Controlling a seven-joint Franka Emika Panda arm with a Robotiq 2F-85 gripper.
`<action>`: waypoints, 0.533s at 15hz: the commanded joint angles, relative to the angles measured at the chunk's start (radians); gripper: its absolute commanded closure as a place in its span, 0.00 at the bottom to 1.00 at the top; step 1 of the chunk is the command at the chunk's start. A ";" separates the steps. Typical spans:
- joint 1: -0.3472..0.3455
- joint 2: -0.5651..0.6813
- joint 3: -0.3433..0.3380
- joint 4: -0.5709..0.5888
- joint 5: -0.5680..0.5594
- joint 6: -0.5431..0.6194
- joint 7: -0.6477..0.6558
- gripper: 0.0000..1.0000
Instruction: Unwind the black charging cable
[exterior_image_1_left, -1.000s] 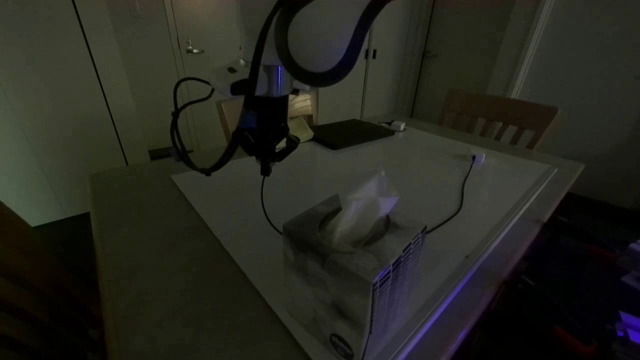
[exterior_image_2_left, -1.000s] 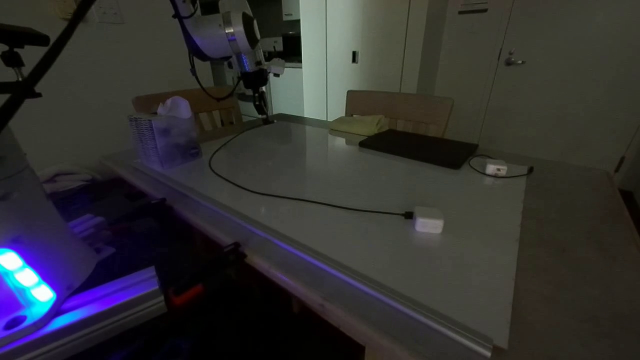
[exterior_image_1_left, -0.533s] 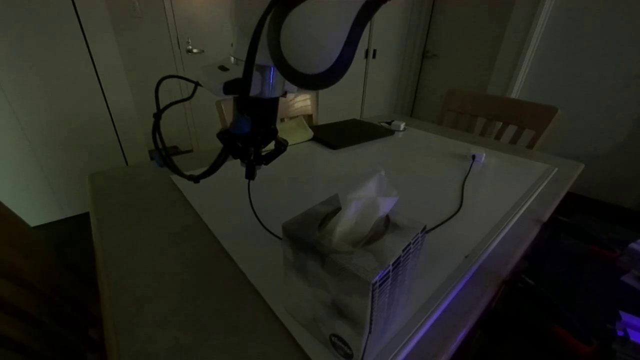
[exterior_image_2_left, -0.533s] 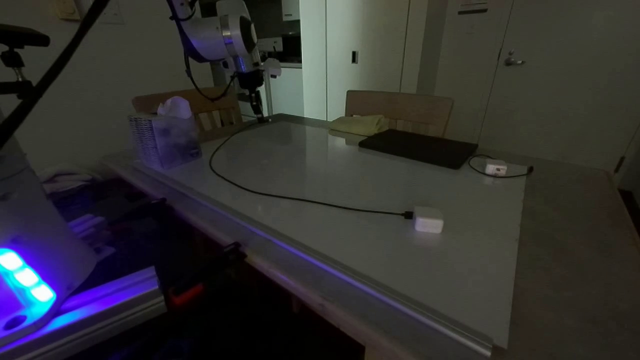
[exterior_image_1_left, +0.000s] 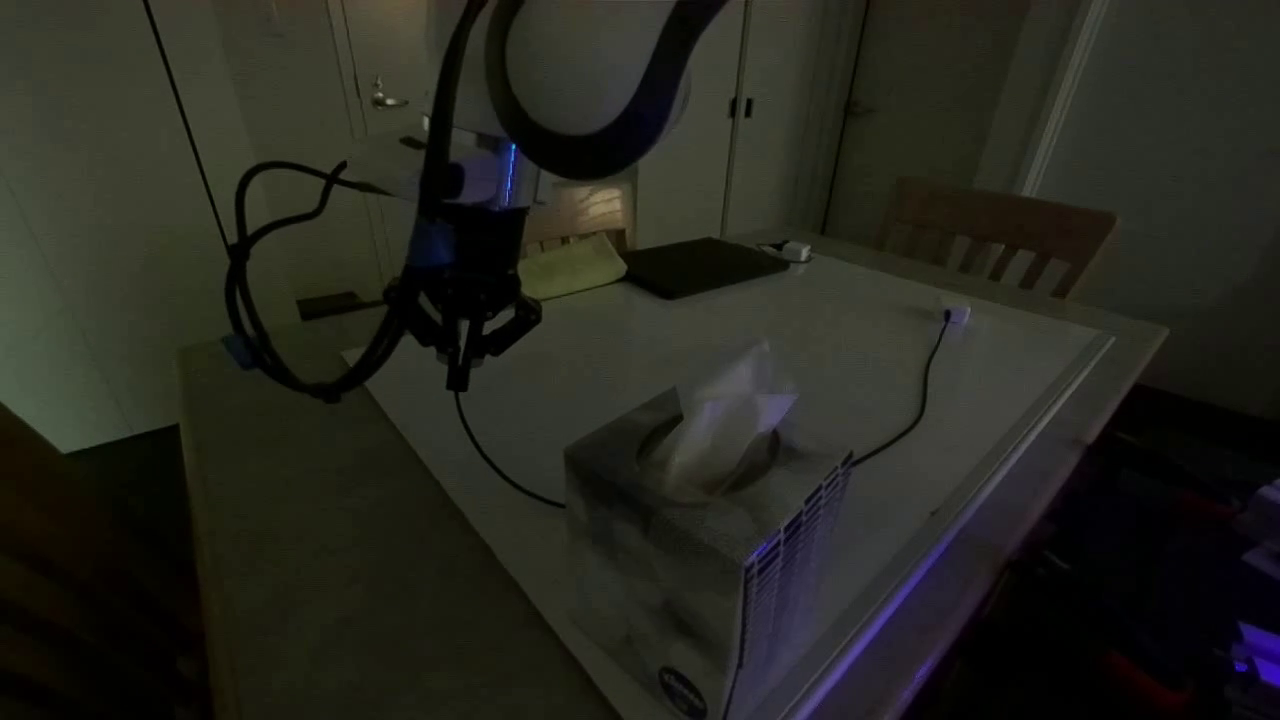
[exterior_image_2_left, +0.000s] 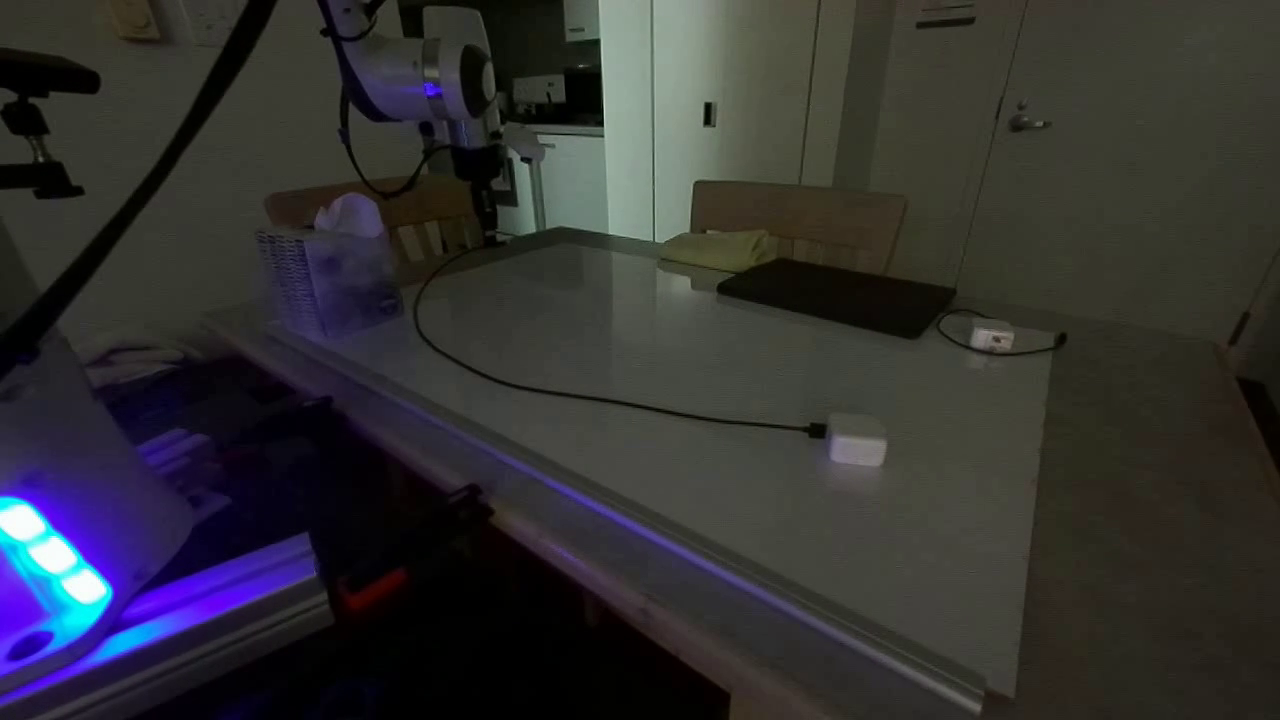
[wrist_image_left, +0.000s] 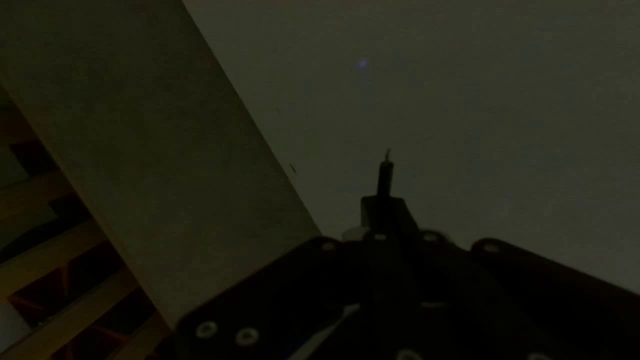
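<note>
At upper left in an exterior view, your hand (exterior_image_2_left: 490, 238) pinches tight on the black cable (exterior_image_2_left: 600, 399), so pull softly.

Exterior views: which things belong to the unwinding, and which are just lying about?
Job:
long thin black charging cable
white boxy plastic charger, cable plugged in
black two-finger gripper, shut on the cable

Lying about:
grey patterned cardboard tissue box
folded yellow cloth
flat black rectangular slab
small white adapter, short black cord beside it

Bare whiteboard (exterior_image_2_left: 640, 325) lies wide open between the black cable (exterior_image_2_left: 545, 391) and yellow cloth (exterior_image_2_left: 715, 250); an upright tissue box (exterior_image_2_left: 345, 280) blocks one corner.
</note>
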 joint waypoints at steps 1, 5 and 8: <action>0.007 0.004 0.004 -0.001 0.024 0.007 -0.053 0.99; -0.022 0.047 0.086 0.016 0.033 0.022 -0.284 0.99; -0.019 0.063 0.125 0.029 0.050 -0.017 -0.444 0.99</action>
